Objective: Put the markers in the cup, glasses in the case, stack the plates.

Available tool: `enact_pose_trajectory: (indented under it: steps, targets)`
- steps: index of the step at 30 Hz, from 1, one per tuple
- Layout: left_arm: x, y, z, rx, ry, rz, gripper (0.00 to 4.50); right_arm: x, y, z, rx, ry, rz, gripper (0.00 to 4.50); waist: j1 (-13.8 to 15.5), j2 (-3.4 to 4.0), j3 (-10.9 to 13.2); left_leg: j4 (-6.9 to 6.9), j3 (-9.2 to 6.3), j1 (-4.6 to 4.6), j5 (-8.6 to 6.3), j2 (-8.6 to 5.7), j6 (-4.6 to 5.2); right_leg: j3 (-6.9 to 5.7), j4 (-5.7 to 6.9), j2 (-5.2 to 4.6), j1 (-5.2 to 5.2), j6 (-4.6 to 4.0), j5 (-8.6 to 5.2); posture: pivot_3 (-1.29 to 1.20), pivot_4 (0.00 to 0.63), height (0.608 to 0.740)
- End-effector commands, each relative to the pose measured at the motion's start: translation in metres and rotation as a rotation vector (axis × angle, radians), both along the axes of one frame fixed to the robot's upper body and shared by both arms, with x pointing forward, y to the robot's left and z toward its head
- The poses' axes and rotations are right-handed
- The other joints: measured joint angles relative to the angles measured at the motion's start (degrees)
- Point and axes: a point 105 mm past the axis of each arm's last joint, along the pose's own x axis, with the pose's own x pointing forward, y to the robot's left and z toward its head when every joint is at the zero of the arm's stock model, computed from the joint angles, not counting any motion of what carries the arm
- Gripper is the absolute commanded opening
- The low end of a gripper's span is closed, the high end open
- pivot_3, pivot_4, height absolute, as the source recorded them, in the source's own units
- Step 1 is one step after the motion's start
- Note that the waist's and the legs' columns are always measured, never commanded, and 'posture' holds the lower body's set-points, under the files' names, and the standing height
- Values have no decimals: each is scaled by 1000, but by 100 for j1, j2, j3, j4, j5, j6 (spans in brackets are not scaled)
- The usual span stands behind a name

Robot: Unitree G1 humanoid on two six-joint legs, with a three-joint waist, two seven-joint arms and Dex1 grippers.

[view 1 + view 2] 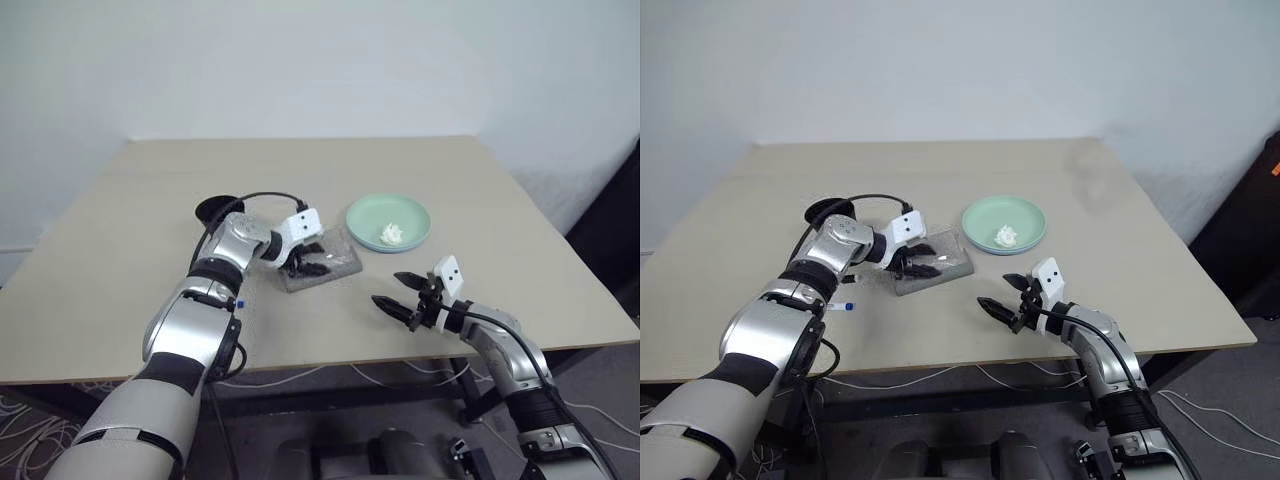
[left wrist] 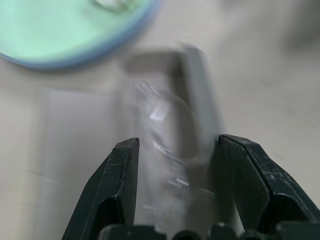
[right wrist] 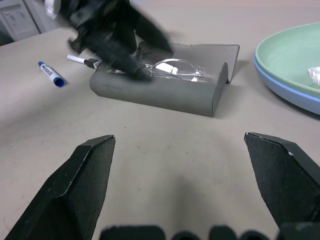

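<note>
So on the table [image 1: 500,200] the biggest things are the plates [image 3: 290,65]: mint green one sitting on top of the light blue one, with a little tissue wad [image 1: 391,234] on it. Looks stacked already to me.

Next to them, toward the robot's left, is the grey case [image 3: 160,92], lying open with its long side running roughly across the table. The glasses [image 3: 175,69] are lying inside it, lined up with the case's length. The left gripper [image 1: 912,262] hangs right over the case, angled down, with its jaws parted and nothing between them. The right gripper [image 1: 400,292] is spread wide and empty, hovering near the front edge, well apart from the case.

What's left is the markers, I'd say. The blue-capped marker [image 3: 51,74] and the black-capped marker [image 3: 82,60] both lie flat on the table just past the left end of the case, on the robot's left side. The black cup [image 1: 218,210] stands farther back on that same side, behind the left arm. So the left gripper is clearly the nearer one for both, and it'd have to swing back toward its own side and come down across a barrel, not along it.
</note>
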Motion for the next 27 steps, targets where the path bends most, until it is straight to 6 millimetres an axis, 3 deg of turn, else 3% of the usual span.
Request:
enact_pose_trajectory:
  steps: [1,8,16,20,23,27]
  targets:
    - [13,2,19,7,-122,41,2241,6,0,14,-1,-57,2,4500,-2,0,0,-1,0,1,0,0,0,1,0,0,0,0,0,0,0,740]
    - [21,8,17,44,-199,111,25,6,0,15,-4,-58,3,4500,3,0,0,0,-1,-1,0,0,0,-2,0,0,0,0,0,0,0,740]
    - [30,28,1,326,-369,148,25,7,2,13,-6,-55,4,4500,5,0,0,-1,-1,-1,0,0,0,-3,0,0,0,1,1,0,0,740]
    - [30,29,-6,319,-340,187,25,6,3,12,-7,-53,3,4500,5,0,0,-1,1,-3,-1,-1,-1,-2,-2,-1,-1,1,1,0,0,740]
    - [31,28,-4,218,-273,265,25,7,3,12,-9,-53,1,4500,3,0,0,-1,2,-2,-1,-1,-1,-2,-2,-1,-1,1,1,0,0,740]
    - [34,30,0,197,-269,302,938,6,2,11,-12,-52,-2,4500,2,-1,0,-1,1,-4,-1,-1,-1,-2,-1,-1,-3,1,1,0,0,740]
